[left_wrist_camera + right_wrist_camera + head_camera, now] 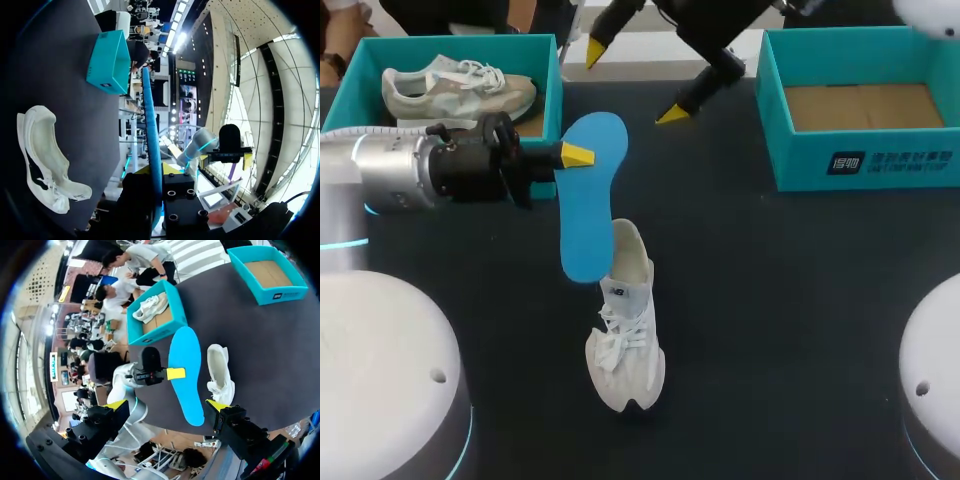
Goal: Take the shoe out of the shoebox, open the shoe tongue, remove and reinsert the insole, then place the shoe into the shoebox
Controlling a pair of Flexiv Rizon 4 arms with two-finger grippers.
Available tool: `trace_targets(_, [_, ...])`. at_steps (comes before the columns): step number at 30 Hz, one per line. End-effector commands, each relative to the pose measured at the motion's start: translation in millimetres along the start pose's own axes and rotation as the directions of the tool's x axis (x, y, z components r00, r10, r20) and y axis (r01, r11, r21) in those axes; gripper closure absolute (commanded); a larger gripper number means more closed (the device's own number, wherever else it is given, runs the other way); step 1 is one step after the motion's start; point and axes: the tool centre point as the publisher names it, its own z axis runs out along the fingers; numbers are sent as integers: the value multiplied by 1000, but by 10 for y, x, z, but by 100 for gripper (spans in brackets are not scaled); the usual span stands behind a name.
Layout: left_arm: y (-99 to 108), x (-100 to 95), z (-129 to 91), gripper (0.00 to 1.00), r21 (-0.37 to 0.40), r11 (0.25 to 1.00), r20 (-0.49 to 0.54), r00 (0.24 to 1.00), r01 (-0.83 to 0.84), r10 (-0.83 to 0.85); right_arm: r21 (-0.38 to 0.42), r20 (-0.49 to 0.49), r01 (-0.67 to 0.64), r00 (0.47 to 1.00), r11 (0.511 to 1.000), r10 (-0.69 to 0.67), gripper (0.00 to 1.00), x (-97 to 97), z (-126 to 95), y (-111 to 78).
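A blue insole [588, 205] is pinched at its edge by my left gripper [577, 155], which is shut on it. In the left wrist view the insole [151, 125] shows edge-on, rising from that gripper [156, 172]. The insole's lower end hangs beside the heel of the white shoe [625, 325], which lies on the black table with its toe toward me. My right gripper [632, 84] hovers wide open at the far side, holding nothing. Seen from the right gripper [167, 405], the insole [186, 370] and the shoe [220, 367] lie ahead of its spread fingers.
A teal shoebox [552, 75] at the far left holds a second pale shoe [460, 85]. Another teal box [865, 160] at the far right shows only its cardboard floor. Two white robot bases stand at the near corners.
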Motion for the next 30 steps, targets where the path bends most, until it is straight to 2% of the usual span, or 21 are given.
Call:
trace_targets(1, [-2, 0, 8, 100, 0, 1000, 2, 1000, 0, 0, 2, 200, -1, 980, 1000, 1, 0, 51, 4, 22])
trace_targets(11, [-2, 0, 8, 100, 0, 1000, 2, 1000, 0, 0, 2, 200, -1, 980, 1000, 1, 0, 51, 4, 22])
trace_targets(17, [-2, 0, 8, 100, 0, 1000, 2, 1000, 0, 0, -68, 325, 150, 938, 986, -120, 0, 50, 170, 34])
trace_targets(24, [-2, 0, 8, 100, 0, 1000, 2, 1000, 0, 0, -41, 397, 202, 902, 979, -170, 0, 5, 268, 24])
trace_targets(30, [-2, 0, 8, 100, 0, 1000, 2, 1000, 0, 0, -16, 451, 262, 863, 965, -226, 0, 101, 404, 11])
